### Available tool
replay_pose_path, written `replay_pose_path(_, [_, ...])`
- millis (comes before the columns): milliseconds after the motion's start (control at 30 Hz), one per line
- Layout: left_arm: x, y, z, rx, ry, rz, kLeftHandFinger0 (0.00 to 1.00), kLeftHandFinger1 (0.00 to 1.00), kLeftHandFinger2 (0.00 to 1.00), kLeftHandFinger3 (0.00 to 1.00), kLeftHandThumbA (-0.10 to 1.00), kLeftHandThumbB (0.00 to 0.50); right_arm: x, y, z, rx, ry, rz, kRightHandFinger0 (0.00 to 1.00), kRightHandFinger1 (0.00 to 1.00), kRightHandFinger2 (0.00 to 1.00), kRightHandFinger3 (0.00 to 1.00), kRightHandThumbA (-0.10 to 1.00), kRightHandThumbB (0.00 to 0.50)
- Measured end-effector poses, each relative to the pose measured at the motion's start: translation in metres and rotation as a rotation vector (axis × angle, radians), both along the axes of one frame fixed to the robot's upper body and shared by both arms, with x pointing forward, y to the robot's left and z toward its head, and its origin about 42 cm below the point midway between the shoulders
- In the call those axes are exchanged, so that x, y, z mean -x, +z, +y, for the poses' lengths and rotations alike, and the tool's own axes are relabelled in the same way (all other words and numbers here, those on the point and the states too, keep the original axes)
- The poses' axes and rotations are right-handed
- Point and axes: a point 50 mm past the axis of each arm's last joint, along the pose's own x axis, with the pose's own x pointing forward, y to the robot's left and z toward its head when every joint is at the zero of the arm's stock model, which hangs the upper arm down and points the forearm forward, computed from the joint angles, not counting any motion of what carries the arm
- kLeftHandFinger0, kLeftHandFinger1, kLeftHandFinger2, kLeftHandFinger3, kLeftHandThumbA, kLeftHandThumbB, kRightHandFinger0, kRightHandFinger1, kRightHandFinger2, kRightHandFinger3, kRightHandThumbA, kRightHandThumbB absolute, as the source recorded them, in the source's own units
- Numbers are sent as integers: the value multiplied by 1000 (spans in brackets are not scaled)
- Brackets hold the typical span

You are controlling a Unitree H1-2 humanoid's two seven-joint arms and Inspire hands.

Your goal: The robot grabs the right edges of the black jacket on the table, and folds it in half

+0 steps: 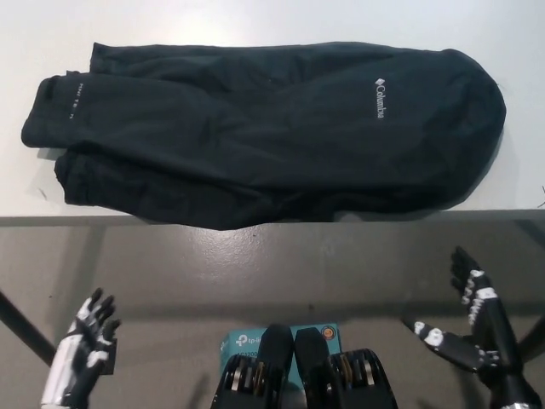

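A black jacket (pixel 264 128) lies spread flat across the white table (pixel 255 21), its long axis running left to right. White lettering (pixel 381 100) marks its right part, and its rounded right edge (pixel 494 111) sits near the table's right side. My white left hand (pixel 85 341) hangs at the lower left, below the table edge, fingers apart and empty. At the lower right my black right hand (pixel 468 319) is also open, fingers spread, below the table and apart from the jacket.
The table's front edge (pixel 272 219) runs across the middle of the picture, with grey floor (pixel 255 273) below it. The jacket's lower hem slightly overhangs that edge. A teal box (pixel 247 341) sits at the bottom middle.
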Motion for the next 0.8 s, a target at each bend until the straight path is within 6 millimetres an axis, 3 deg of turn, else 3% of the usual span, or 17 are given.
replay_pose_path(233, [1,15,-12,-1,-53,-64,977,1000,1000,1000,693,470,13,7,-9,-7,-35,-26,1000,1000,1000,1000,1000,72])
replay_pose_path(367, [11,20,-15,-2,-64,-79,981,1000,1000,1000,684,464,19,14,-10,-9,-41,-54,1000,1000,1000,1000,1000,52])
replay_pose_path(567, [24,29,-20,2,-69,-112,989,1000,1000,1000,701,464,31,53,-21,-24,-106,-204,1000,1000,1000,1000,1000,83])
replay_pose_path(700, [25,40,-23,0,-77,-153,988,1000,1000,1000,696,460,22,74,-46,-19,-171,-286,1000,1000,1000,1000,1000,68])
replay_pose_path(800, [27,45,-24,2,-77,-171,982,1000,1000,1000,691,471,11,92,-59,-15,-187,-332,1000,1000,1000,1000,1000,92])
